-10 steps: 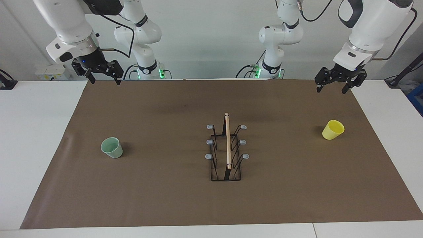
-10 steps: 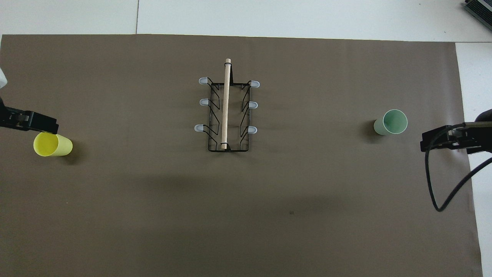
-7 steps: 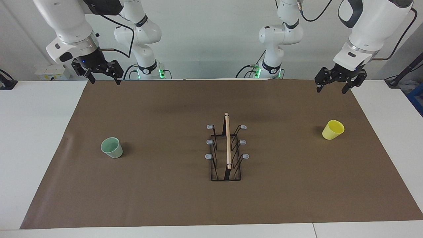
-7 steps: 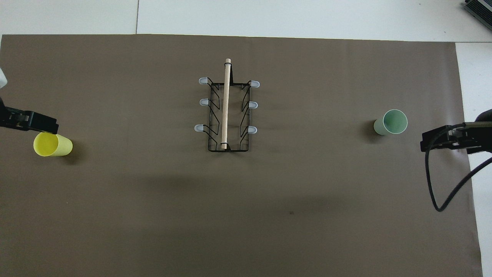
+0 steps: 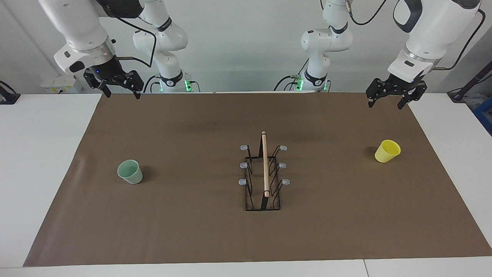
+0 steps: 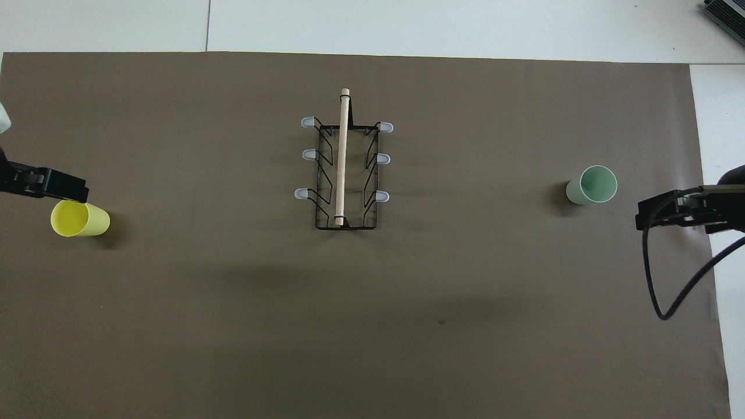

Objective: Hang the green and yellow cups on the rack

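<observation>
— While both arms hung high, where were the claws?
— The left gripper (image 5: pixel 385 102) was over its own side of the brown mat, fingers spread, empty; the right gripper (image 5: pixel 120 91) likewise.
— And the cups?
— The yellow cup (image 5: pixel 387 151) stood upright at the left arm's end, the green cup (image 5: pixel 130 172) at the right's, with the rack (image 5: pixel 264 177) between, nothing on its prongs.
</observation>
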Available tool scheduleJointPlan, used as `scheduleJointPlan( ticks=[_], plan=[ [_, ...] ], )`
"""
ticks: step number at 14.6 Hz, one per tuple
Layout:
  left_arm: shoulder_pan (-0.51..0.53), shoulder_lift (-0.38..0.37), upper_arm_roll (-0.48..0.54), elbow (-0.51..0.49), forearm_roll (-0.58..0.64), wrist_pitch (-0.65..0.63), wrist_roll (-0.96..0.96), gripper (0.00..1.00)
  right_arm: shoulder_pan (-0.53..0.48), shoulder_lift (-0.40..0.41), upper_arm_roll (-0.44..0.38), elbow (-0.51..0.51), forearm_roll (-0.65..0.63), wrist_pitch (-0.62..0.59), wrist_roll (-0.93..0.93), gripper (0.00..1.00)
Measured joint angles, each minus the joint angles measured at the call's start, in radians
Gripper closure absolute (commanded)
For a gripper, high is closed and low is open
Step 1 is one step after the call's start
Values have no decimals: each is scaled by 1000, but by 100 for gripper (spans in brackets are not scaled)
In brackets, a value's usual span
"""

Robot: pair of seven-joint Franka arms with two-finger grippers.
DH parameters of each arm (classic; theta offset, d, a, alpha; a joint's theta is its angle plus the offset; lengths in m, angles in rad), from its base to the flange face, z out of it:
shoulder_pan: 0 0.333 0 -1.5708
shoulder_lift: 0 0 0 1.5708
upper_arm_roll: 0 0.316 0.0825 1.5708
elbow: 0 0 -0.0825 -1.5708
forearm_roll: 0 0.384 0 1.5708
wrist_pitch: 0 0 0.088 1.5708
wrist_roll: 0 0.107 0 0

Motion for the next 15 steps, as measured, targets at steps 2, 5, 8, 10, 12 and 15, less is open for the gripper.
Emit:
scheduleJointPlan(
  ticks=[2, 5, 8, 10, 12, 15],
  plan=[
    [0, 0, 0, 0, 0, 0, 0, 0, -1, -2, -1, 0, 0, 0, 0, 0],
    [0, 0, 0, 0, 0, 0, 0, 0, -1, -6, -2, 0, 0, 0, 1, 0],
    [0, 0, 0, 0, 0, 0, 0, 0, -2, -8, -3, -9, 37, 24, 34, 0],
    [0, 0, 0, 0, 0, 0, 0, 0, -2, -8, -4, -17, 31, 43, 46, 0],
    [0, 0, 0, 0, 0, 0, 0, 0, -2, 3, -4, -29, 20, 43, 46, 0],
    [0, 0, 0, 0, 0, 0, 0, 0, 0, 87, -3, -23, -12, 67, 39, 0]
  ],
)
